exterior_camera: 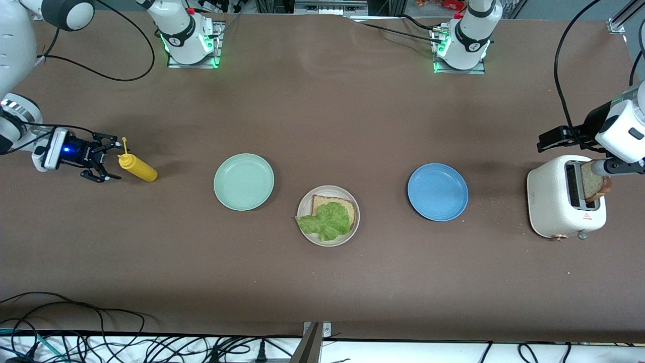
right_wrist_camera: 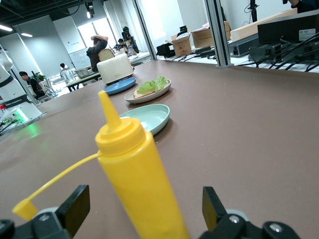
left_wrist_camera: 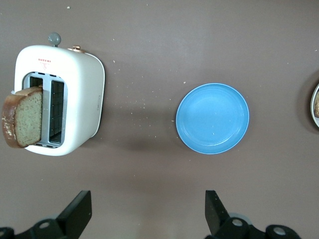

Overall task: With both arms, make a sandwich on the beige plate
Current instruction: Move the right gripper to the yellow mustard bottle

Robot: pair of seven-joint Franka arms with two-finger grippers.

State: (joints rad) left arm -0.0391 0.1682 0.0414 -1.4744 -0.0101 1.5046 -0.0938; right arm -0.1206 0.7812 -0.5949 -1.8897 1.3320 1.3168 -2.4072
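Note:
The beige plate (exterior_camera: 328, 237) holds one tan bread slice (exterior_camera: 322, 202) with a ruffled green lettuce leaf (exterior_camera: 325, 222) on top. It also shows in the right wrist view (right_wrist_camera: 155, 93). A second bread slice (exterior_camera: 595, 185) sticks up out of a white toaster (exterior_camera: 554, 201) at the left arm's end, and shows in the left wrist view (left_wrist_camera: 22, 122). My left gripper (exterior_camera: 612, 166) is up over the toaster, open and empty (left_wrist_camera: 148, 204). My right gripper (exterior_camera: 108, 160) is open at the right arm's end, low by a yellow squeeze bottle (exterior_camera: 137, 169), which stands between its fingers (right_wrist_camera: 144, 209) untouched.
A mint-green plate (exterior_camera: 244, 181) lies beside the beige plate toward the right arm's end. A blue plate (exterior_camera: 437, 191) lies toward the left arm's end, between the beige plate and the toaster (left_wrist_camera: 75, 99). Cables hang along the table's near edge.

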